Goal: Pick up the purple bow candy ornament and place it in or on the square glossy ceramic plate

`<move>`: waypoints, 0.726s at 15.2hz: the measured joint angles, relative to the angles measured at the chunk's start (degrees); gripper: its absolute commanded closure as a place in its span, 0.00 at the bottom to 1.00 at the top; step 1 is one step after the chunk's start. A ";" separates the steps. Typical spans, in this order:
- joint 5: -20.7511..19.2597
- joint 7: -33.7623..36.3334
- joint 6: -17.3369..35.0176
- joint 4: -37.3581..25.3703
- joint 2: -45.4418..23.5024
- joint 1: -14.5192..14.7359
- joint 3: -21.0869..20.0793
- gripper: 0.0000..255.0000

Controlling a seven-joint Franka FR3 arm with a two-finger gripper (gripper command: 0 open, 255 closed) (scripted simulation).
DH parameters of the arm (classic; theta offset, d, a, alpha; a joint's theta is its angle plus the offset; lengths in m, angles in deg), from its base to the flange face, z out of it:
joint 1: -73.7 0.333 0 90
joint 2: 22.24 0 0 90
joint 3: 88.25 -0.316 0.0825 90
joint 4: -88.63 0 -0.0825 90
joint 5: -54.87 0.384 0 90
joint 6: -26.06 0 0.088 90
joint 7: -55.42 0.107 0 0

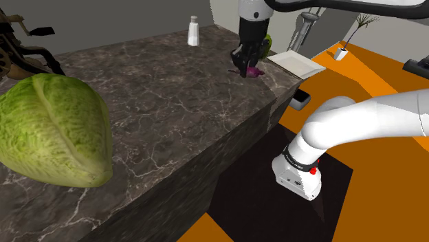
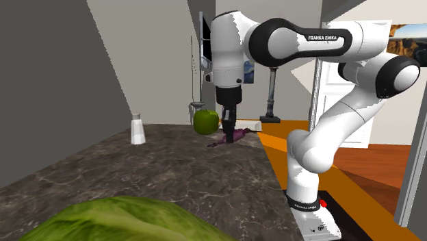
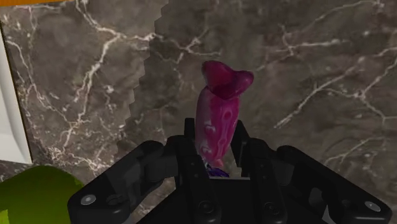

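The all-black two-finger gripper [image 3: 215, 128] points straight down at the dark, white-veined marble counter [image 1: 158, 103]. Its fingers [image 3: 189, 137] are drawn in narrow and press both flanks of the glossy purple-pink bow-shaped candy ornament [image 3: 219, 108] — a vertical approach suits a small thing lying flat on stone. In the shoulder view the candy ornament sits at counter level under the hand, so I judge it clasped but not yet raised. The white square glossy plate [image 1: 297, 64] lies near the counter's corner, just towards that view's right — a short carry. A round green fruit [image 1: 267, 45] stands close behind the gripper, so the lift should probably rise clear before swinging across.
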 measured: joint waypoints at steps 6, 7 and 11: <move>-0.77 -0.31 -3.99 -5.23 -1.24 -0.54 0.60 1.00; -0.88 -0.29 -4.68 -6.31 -1.63 -0.66 0.62 1.00; -1.63 -1.21 -6.83 -8.52 -1.70 -0.95 1.64 1.00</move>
